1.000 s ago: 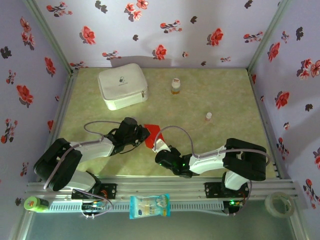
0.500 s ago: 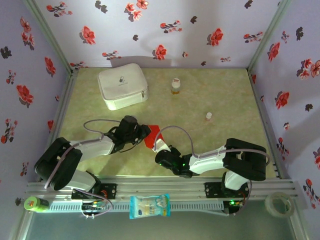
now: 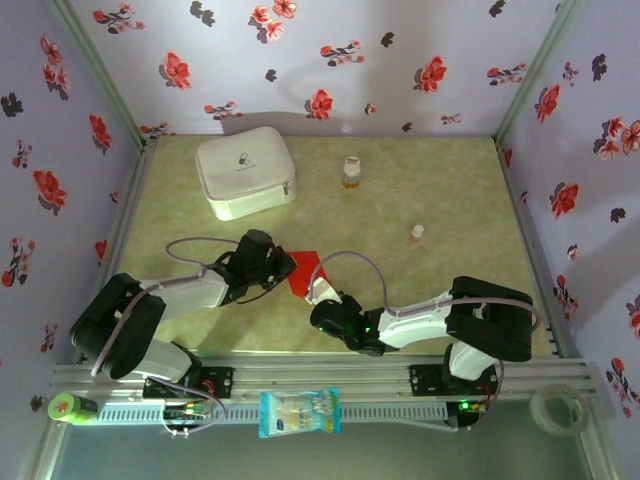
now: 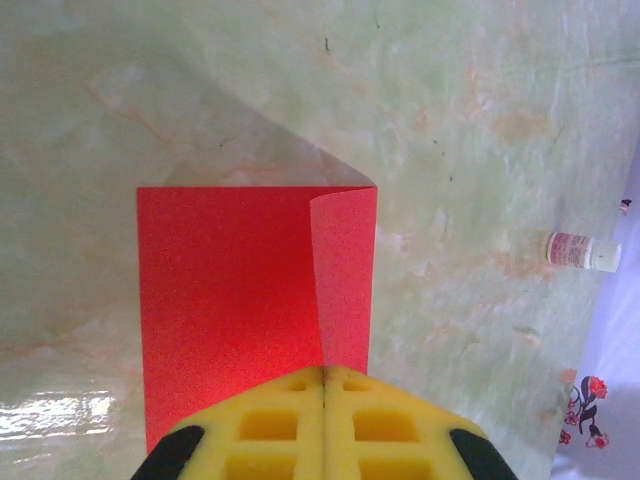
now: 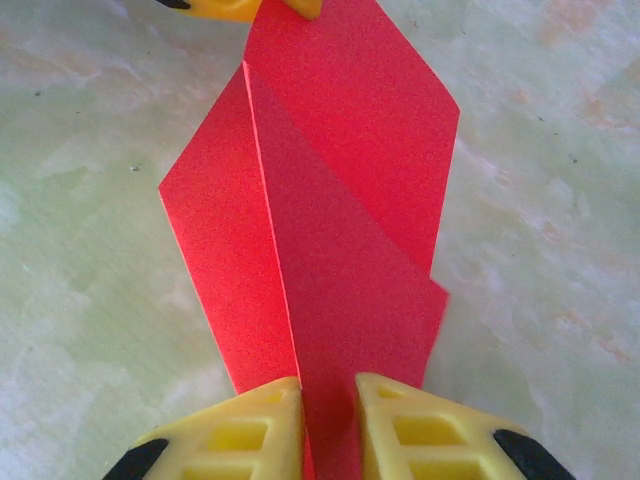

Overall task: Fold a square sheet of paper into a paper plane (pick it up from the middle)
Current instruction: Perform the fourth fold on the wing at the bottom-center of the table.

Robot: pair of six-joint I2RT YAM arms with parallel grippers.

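So, the green marbled table (image 3: 450, 200) is the big thing here, walled in by flowery wallpaper. At the far left sits the white zip case (image 3: 245, 172), well away from where I'm working. Both my arms reach in toward the middle of the table, and they meet at the red paper (image 5: 330, 200).

The paper is partly folded. From my left wrist it looks like a flat rectangle with one flap turned over along its right side, and it throws a shadow on the table beyond it. From my right wrist it stands up as a ridge with a sharp crease running away from me.

My left gripper (image 4: 323, 375) has its yellow pads pressed tight together on the near edge of the paper. My right gripper (image 5: 328, 388) is open around the opposite end, with the sheet running up between the fingers.

Smaller stuff: a blue-and-white snack packet (image 3: 299, 412) on the front rail, a white-capped bottle (image 3: 350, 172) near the back, and a tiny bottle (image 3: 416, 233) off to the right.
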